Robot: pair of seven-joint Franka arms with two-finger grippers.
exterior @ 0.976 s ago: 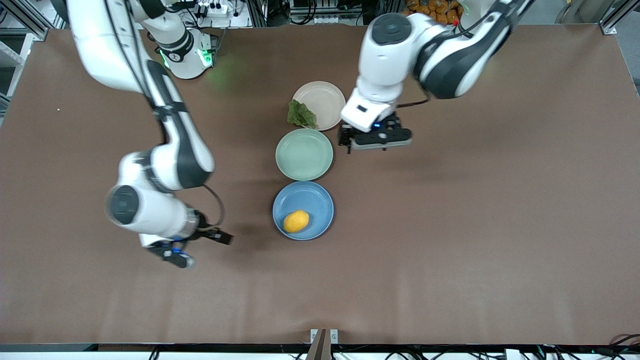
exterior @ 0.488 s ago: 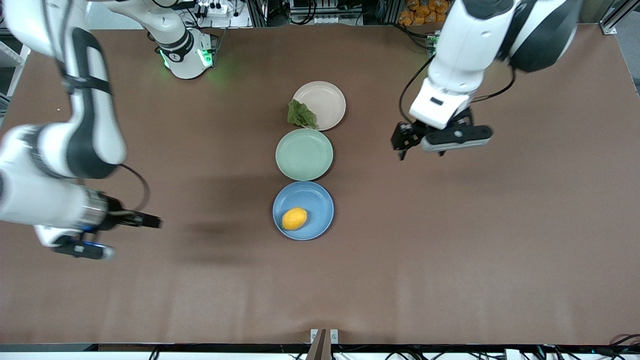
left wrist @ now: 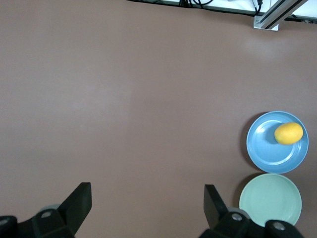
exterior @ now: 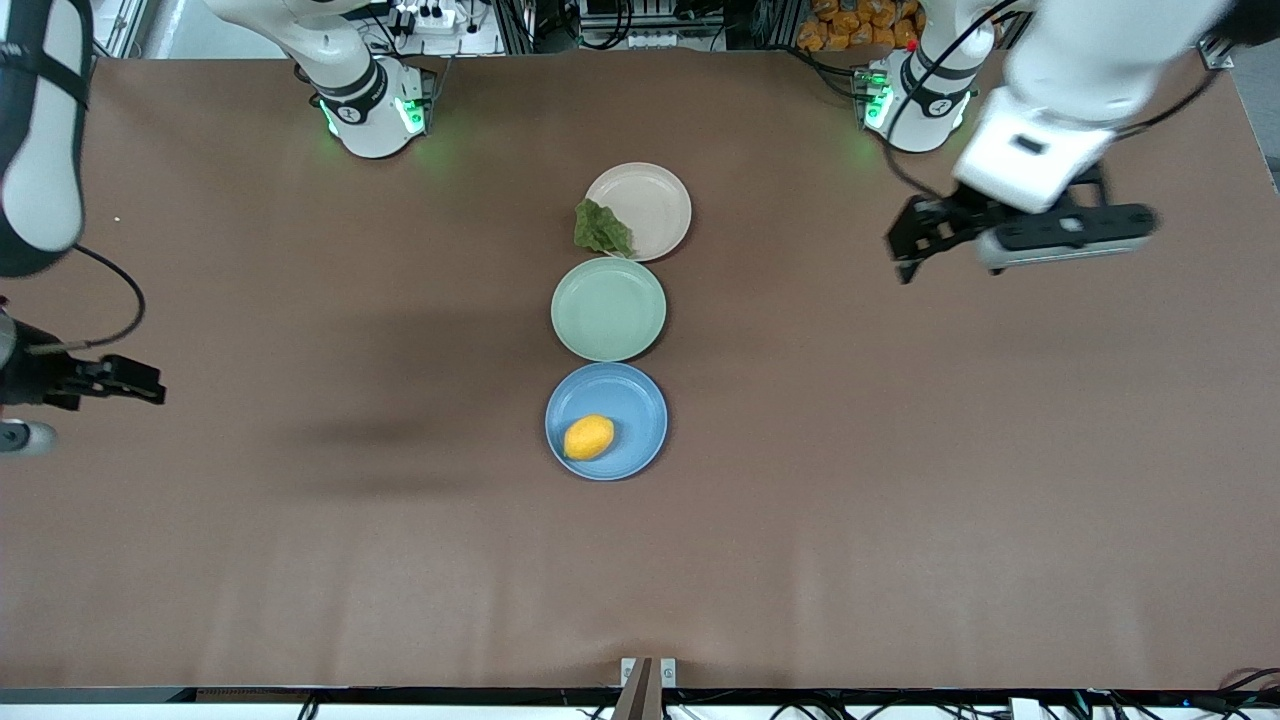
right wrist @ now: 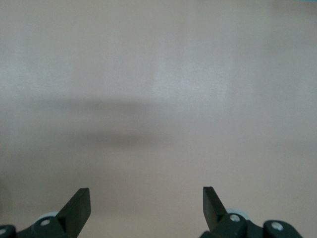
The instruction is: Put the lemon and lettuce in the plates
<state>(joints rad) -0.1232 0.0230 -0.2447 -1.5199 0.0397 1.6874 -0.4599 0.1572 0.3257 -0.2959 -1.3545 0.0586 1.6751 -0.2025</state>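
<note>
Arms both pulled back since a second ago. Left pincer [exterior: 905, 245] was just beside the pink-beige plate [exterior: 650, 200], now it's up over bare surface [exterior: 900, 480] toward the left arm's end, jaws spread wide, holding nothing. Right pincer [exterior: 140, 380] was beside the blue plate [exterior: 630, 400], now it's over the surface's edge at the right arm's end, jaws also wide apart and empty.

Objects unchanged: lemon [exterior: 589, 438] sits in the blue plate, which is nearest the front camera. Lettuce [exterior: 602, 229] lies on the rim of the pink-beige plate, partly hanging over it toward the mint green plate [exterior: 608, 308]. Green plate is between the other two, nothing on it.
</note>
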